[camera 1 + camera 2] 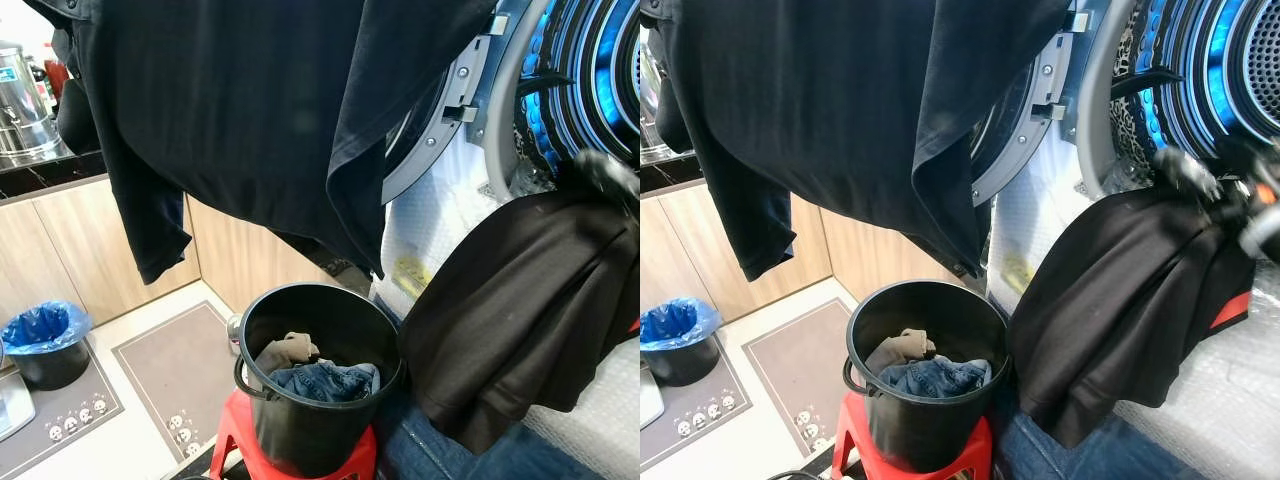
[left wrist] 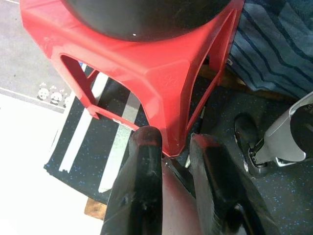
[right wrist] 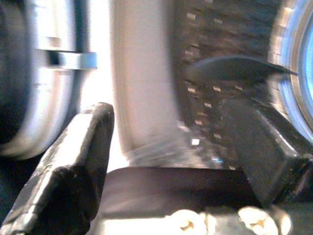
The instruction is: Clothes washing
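Washing machine (image 1: 590,80), door swung wide for loading, directly ahead of the right gripper (image 1: 1225,195). Dark shirt (image 1: 250,110) hanging above. Black garment (image 1: 1120,300) draped below that gripper at the drum's lip, likely mid-feed; 2 fingers spread apart in the wrist view. Black bucket (image 1: 315,400) with jeans atop the red stool (image 2: 146,63), just ahead of the left gripper (image 2: 171,147), fingers slightly parted, empty.
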Motion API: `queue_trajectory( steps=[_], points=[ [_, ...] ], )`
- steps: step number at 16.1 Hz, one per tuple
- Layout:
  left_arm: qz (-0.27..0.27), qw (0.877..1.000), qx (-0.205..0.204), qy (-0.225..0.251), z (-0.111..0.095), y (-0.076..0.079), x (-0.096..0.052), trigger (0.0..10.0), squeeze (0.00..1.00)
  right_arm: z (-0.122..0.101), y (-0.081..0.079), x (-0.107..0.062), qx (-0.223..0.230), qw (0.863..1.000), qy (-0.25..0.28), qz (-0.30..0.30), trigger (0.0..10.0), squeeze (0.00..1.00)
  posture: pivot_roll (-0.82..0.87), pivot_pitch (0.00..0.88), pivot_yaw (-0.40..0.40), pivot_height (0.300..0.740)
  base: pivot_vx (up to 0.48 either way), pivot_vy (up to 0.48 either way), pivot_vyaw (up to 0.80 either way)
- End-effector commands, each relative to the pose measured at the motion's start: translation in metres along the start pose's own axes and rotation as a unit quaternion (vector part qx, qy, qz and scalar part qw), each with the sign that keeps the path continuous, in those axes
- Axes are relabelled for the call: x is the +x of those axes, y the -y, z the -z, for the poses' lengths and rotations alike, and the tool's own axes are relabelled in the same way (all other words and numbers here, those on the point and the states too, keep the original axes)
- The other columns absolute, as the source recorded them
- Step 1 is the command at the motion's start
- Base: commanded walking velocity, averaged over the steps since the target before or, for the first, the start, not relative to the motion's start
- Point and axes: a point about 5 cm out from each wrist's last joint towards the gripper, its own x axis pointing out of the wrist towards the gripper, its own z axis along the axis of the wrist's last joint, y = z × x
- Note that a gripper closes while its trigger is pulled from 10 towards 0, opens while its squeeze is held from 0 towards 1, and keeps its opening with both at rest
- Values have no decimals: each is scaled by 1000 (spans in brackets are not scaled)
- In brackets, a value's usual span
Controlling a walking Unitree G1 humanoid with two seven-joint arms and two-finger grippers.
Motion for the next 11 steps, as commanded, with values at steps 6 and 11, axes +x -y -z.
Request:
queue_trajectory(
  steps=[6,11],
  points=[
    [20,999,13,-47,22,6,-6,10000,0,13,-33,-44,5,990,-22,-140,10000,0,-86,19,-42,740,0,0,0],
    [22,998,18,-49,22,5,-6,10000,0,39,-68,-69,49,963,-113,-239,10000,0,-93,23,-36,740,0,0,0]
  ],
)
